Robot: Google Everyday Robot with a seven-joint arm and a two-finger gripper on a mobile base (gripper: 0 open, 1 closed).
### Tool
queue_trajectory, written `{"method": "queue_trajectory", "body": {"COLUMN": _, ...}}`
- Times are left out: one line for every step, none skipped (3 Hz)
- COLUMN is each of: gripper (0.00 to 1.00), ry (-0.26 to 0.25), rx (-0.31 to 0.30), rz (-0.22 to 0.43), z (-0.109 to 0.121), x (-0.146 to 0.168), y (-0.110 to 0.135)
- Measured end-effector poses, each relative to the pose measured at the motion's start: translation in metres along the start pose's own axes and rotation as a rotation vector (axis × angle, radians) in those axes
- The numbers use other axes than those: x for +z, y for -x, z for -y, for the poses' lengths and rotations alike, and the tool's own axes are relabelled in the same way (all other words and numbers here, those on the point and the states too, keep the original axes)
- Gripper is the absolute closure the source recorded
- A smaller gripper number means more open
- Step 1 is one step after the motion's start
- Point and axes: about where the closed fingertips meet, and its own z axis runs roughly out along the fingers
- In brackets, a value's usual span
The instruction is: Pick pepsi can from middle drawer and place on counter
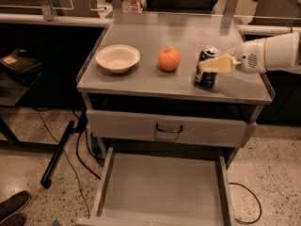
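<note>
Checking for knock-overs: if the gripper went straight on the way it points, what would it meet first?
The can, standing on the counter right at the tip of the gripper. Beyond it, roughly along the same line, sits the orange, though depth is hard to judge.
</note>
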Motion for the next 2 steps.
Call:
{"method": "queue_trajectory", "body": {"gripper": 0.05, "ry": 0.000, "rx": 0.000, "rz": 0.000, "z": 0.0000, "x": 0.0001, "y": 0.0000}}
{"method": "queue_trajectory", "body": {"gripper": 0.00, "ry": 0.000, "rx": 0.000, "rz": 0.000, "z": -0.0001, "x": 0.0001, "y": 0.0000}}
